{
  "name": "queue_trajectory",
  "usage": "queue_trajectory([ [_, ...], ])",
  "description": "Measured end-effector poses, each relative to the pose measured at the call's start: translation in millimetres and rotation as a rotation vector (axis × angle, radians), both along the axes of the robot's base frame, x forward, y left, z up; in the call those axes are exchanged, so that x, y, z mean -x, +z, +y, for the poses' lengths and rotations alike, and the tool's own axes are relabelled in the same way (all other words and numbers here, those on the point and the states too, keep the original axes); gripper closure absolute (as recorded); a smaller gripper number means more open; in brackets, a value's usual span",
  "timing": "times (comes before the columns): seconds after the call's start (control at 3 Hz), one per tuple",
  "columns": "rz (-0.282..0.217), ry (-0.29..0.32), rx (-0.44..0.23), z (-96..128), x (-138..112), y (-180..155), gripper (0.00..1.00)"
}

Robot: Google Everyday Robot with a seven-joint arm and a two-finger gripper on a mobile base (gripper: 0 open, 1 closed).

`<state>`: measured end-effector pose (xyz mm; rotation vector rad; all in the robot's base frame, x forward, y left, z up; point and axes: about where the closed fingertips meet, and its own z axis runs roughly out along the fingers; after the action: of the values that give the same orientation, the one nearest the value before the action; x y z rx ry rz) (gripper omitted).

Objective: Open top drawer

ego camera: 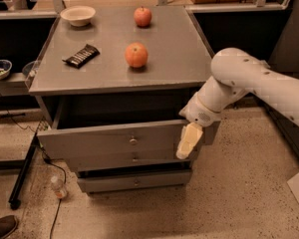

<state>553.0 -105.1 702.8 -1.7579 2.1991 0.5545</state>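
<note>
1. Finds the top drawer [89,142] already pulled forward from under the counter [179,59], with a dark opening above its wide front panel.
2. Sets it well proud of the middle drawer [99,162] and the bottom drawer [134,182], both of which sit further back.
3. Places the claw [189,141] at the right end of that front panel, touching it or just in front of it, well to the right of the small round knob [133,140].
4. Cannot tell whether the claw is wide, narrow, or clamped on the panel's edge.
5. Judges the main part of the task done: open far enough to reach inside, though perhaps short of full travel.
6. Leaves at most a further pull outward, then a release and a retreat of the arm [249,78].
7. Sees a front orange [136,55], a back apple [143,16], a bowl [77,15] and a dark bar [80,55] on top, apart from one another and away from the work.
</note>
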Motion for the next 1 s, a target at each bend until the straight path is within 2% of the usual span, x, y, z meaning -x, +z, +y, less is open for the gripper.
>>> queue_trajectory([
  [0.67,0.059,0.023,0.001,15,1,-30,0.0],
  [1.0,0.059,0.023,0.001,15,1,-26,0.0],
])
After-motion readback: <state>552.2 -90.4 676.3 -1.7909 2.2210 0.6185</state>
